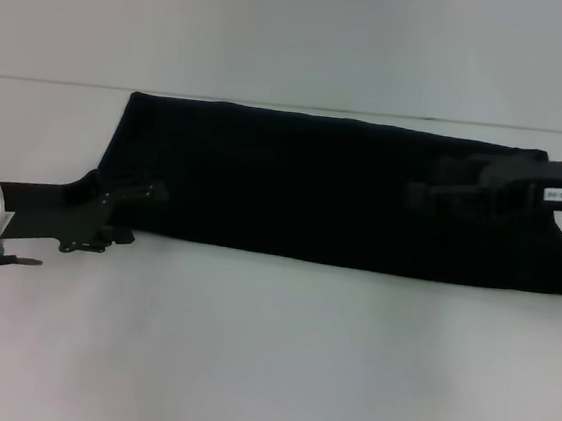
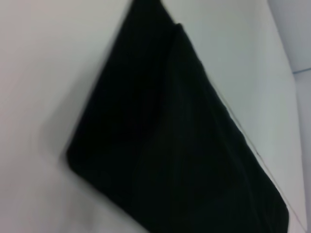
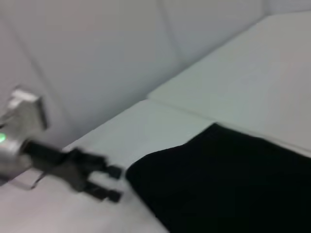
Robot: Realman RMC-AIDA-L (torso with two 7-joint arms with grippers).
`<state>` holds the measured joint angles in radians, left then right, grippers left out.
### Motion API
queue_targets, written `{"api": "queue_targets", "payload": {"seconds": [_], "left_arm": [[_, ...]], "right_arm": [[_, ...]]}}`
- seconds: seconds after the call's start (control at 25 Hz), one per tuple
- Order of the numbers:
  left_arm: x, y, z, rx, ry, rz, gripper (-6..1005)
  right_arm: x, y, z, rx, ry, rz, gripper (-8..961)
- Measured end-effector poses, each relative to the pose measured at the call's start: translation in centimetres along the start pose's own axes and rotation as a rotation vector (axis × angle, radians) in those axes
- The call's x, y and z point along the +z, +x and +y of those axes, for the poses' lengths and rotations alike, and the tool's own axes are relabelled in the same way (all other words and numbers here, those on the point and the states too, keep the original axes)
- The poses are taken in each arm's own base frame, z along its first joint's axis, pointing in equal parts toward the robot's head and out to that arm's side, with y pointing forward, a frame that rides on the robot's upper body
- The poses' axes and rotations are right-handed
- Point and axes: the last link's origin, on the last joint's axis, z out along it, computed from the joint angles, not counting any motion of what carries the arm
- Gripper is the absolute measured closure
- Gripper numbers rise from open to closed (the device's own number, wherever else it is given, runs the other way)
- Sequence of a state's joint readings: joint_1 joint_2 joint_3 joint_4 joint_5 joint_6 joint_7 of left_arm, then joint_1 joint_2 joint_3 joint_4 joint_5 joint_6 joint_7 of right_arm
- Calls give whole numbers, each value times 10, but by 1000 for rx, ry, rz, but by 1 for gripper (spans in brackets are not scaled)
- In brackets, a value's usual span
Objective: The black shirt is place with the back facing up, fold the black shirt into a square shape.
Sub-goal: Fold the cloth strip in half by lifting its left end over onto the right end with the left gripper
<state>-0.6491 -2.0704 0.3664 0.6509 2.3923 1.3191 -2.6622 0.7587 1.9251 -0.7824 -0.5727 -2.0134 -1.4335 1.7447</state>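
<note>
The black shirt point(image 1: 343, 192) lies on the white table point(image 1: 264, 370) as a long flat strip running left to right. It also shows in the left wrist view point(image 2: 170, 145) and the right wrist view point(image 3: 233, 184). My left gripper point(image 1: 136, 215) is at the strip's near left corner, open, with its fingertips right by the cloth edge and nothing between them. It also shows in the right wrist view point(image 3: 113, 183), a small gap away from the shirt. My right gripper point(image 1: 434, 189) hangs over the right end of the strip, dark against the dark cloth.
The table's far edge meets another pale tabletop point(image 1: 300, 32) just behind the shirt. Bare white table lies in front of the strip and to the left of it.
</note>
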Motion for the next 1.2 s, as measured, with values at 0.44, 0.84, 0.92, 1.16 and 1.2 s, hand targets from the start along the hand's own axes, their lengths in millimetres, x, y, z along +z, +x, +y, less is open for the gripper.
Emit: {"api": "queue_targets", "payload": {"seconds": [0.44,0.84,0.92,1.16,1.2], "left_arm": [[5,5,-9,-114,80,25,104],[6,9,-17,-229,62,83,104],[6,8,-18,-256,49,88,104],[7,9,-22,-320,46,107,105],[7,9,-23,-329,49,115,105]], "right_arm": [[19,-13,10,-73,-27,16,27],[21,-14,13,-82,-27,-6,29],[21,-15,14,-86,-26,-8,29],[21,-18,14,-101,-20,-17,31],[22,-19,14,-103,-20,-18,31]]}}
